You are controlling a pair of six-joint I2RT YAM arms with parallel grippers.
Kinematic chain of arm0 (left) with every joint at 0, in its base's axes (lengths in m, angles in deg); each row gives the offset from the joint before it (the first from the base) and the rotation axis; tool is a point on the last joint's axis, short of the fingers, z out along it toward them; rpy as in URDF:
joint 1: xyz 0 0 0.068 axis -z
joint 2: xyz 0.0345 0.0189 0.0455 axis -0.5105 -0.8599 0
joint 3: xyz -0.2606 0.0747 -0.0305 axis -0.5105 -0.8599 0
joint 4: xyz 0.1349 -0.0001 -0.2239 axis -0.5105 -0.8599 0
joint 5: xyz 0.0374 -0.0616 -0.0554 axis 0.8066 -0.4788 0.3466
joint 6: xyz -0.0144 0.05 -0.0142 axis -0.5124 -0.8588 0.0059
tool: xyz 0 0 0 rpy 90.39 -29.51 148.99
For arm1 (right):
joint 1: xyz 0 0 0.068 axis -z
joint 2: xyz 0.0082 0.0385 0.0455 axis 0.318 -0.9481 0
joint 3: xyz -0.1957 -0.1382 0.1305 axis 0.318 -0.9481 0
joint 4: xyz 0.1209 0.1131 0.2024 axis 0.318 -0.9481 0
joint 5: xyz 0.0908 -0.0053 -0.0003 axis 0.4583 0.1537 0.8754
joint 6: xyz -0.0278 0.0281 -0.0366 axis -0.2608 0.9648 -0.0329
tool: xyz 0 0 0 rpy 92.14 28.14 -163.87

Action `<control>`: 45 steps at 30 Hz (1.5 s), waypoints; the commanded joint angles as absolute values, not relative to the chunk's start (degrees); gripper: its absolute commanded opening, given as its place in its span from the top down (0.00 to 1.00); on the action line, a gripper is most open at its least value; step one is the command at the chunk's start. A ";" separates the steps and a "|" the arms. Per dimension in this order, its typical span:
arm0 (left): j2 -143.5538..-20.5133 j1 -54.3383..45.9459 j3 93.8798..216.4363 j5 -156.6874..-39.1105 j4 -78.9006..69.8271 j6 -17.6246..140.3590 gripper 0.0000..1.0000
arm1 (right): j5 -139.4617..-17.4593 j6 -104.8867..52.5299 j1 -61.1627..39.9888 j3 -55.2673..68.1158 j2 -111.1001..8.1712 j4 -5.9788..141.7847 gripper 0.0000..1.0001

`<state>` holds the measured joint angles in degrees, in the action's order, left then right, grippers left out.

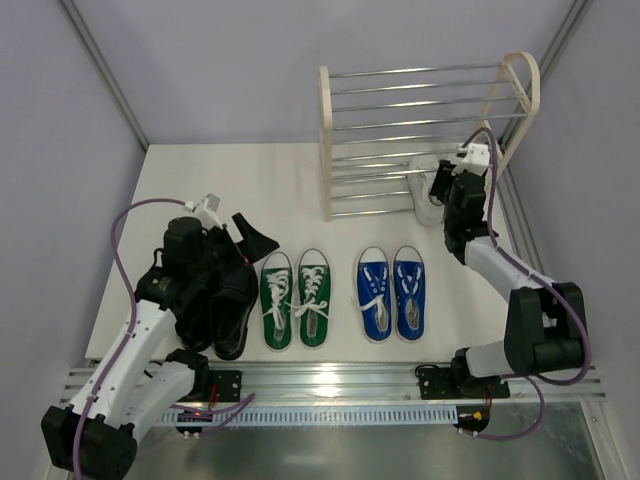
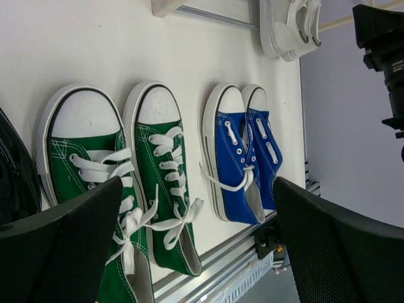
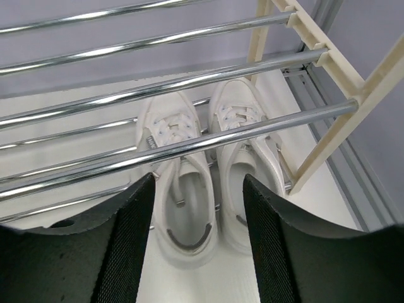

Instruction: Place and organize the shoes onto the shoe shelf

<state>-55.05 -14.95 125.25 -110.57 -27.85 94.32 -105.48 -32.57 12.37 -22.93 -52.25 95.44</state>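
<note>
While the white surface (image 1: 250, 190) carries the shoe shelf (image 1: 326, 140) at its far right, three pairs lie in a near row: black shoes (image 1: 232, 315) on the left, green sneakers (image 1: 295, 300) in the middle and blue sneakers (image 1: 392, 295) to their right. The white sneakers (image 3: 183, 189) sit at the right end of the shelf's lower rods, toes pointing far. The left fingers (image 2: 82, 233) spread wide and empty above the green pair; the right fingers (image 3: 126, 240) gape wide and empty over the white pair's heels.
</note>
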 commanded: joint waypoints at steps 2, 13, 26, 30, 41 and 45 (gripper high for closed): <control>-54.18 -14.70 125.00 -110.12 -25.27 94.17 0.00 | -107.02 -21.51 8.27 -22.54 -43.96 82.15 0.40; -56.02 -14.70 126.23 -112.14 -27.29 93.47 0.00 | -96.37 -4.01 -7.89 -33.34 -20.33 48.14 0.33; -56.11 -14.70 125.53 -111.96 -27.12 93.56 0.00 | -100.79 9.98 -23.73 -37.12 -13.97 34.91 0.22; -55.41 -14.70 125.53 -111.70 -28.17 93.21 0.00 | -101.65 13.05 -25.84 -38.10 -18.44 35.64 0.22; -55.41 -14.70 125.53 -111.61 -28.44 92.77 0.00 | -104.38 14.38 -28.92 -39.06 -28.29 39.05 0.35; -55.49 -14.70 125.09 -111.79 -27.91 93.12 0.00 | -104.12 13.94 -29.62 -38.45 -30.59 40.11 0.43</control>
